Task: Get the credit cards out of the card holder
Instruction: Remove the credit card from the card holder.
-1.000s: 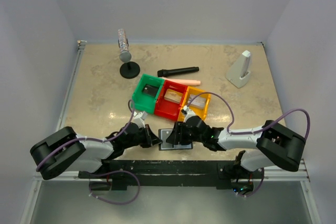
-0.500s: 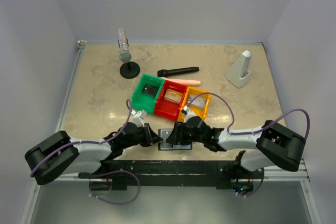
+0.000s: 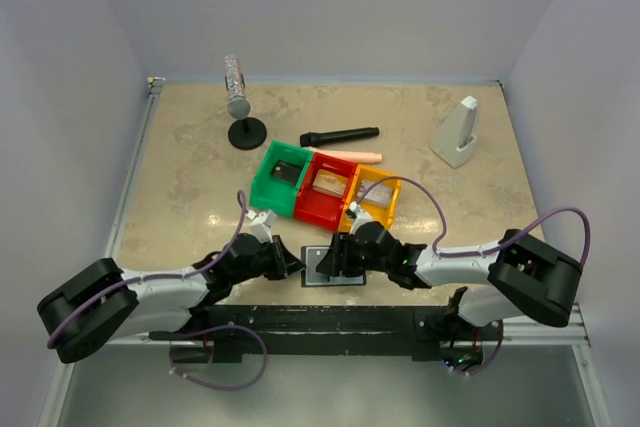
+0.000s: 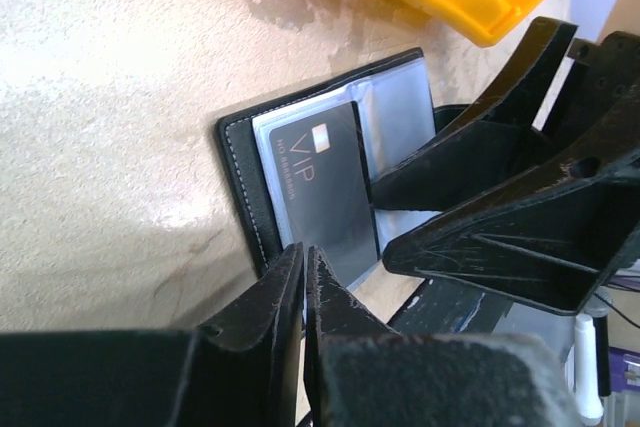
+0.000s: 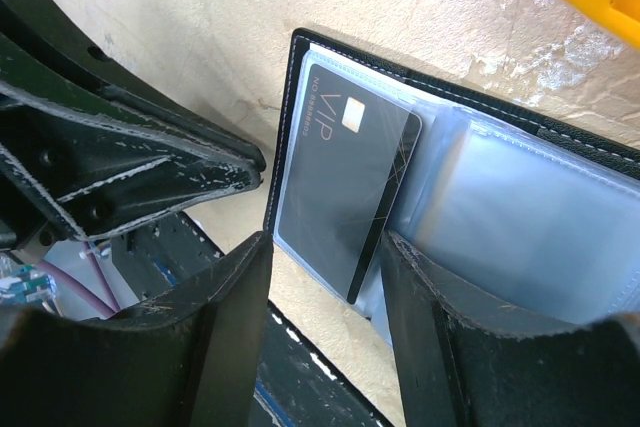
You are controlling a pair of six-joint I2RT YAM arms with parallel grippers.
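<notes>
The card holder (image 3: 330, 269) lies open on the table near the front edge, black outside with clear bluish sleeves inside. A dark "VIP" credit card (image 4: 325, 182) sits in its outer sleeve, and it also shows in the right wrist view (image 5: 345, 182). My left gripper (image 3: 296, 265) is shut, its tips (image 4: 303, 257) at the holder's outer edge; I see nothing between them. My right gripper (image 3: 335, 257) is open and low over the holder, its tips (image 5: 325, 247) either side of the card's near end. One right finger (image 4: 470, 152) rests over the inner sleeves.
Green (image 3: 281, 178), red (image 3: 325, 188) and yellow (image 3: 371, 198) bins stand just behind the holder. Farther back are a black marker-like stick (image 3: 340, 135), a pink pen (image 3: 355, 155), a stand with a silvery cylinder (image 3: 240, 107) and a white wedge (image 3: 458, 133). A black rail (image 3: 330, 312) runs along the front edge.
The left arm's elbow has swung down and to the left while its gripper stayed at the holder's edge. The right arm and the holder have not visibly moved.
</notes>
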